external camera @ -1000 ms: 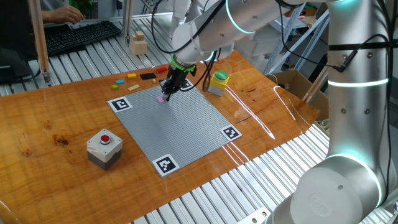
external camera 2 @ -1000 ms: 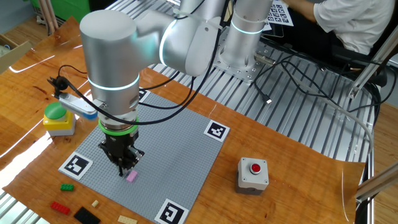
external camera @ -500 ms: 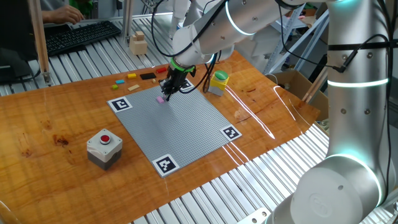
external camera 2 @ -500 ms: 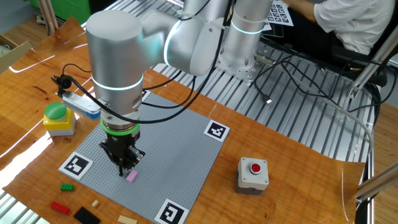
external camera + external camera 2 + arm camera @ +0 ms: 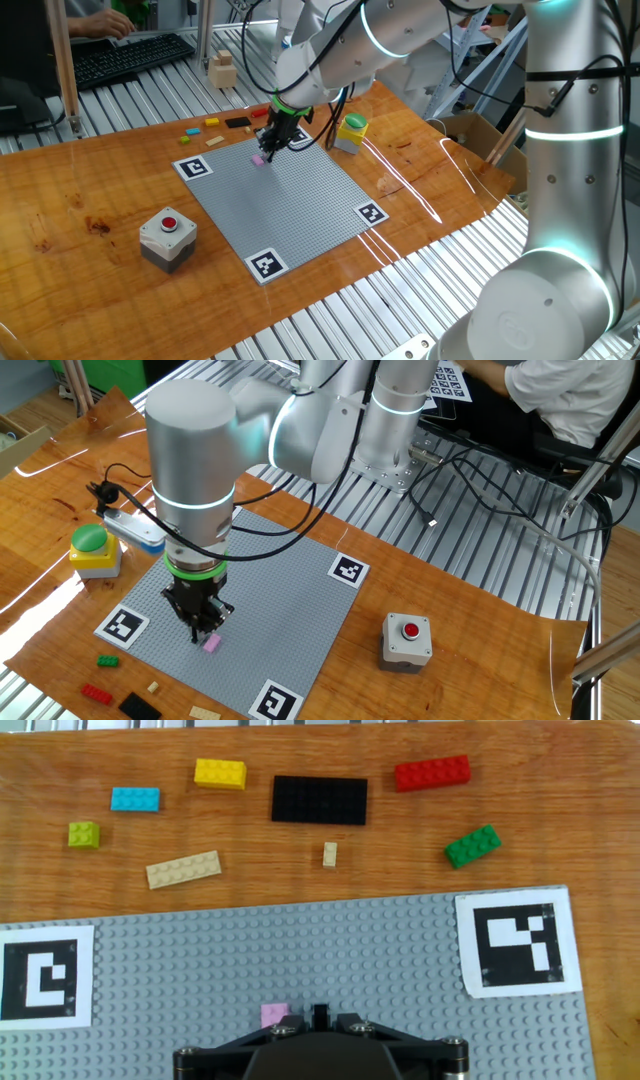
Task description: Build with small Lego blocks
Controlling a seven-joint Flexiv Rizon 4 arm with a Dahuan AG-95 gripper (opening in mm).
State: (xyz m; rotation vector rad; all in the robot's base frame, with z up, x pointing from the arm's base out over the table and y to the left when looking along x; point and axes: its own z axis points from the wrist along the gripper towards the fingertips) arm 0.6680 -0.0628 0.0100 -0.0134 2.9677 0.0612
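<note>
Hand view: no legible txt.

Small brick [image 5: 274,1015] on baseplate [image 5: 300,960] (beside end effector [image 5: 318,1014]), loose bricks [image 5: 320,799] beyond.

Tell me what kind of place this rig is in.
Most likely a robotics lab bench: a grey studded baseplate with printed marker tags, a red-button box, and someone at a keyboard behind the table.
</note>
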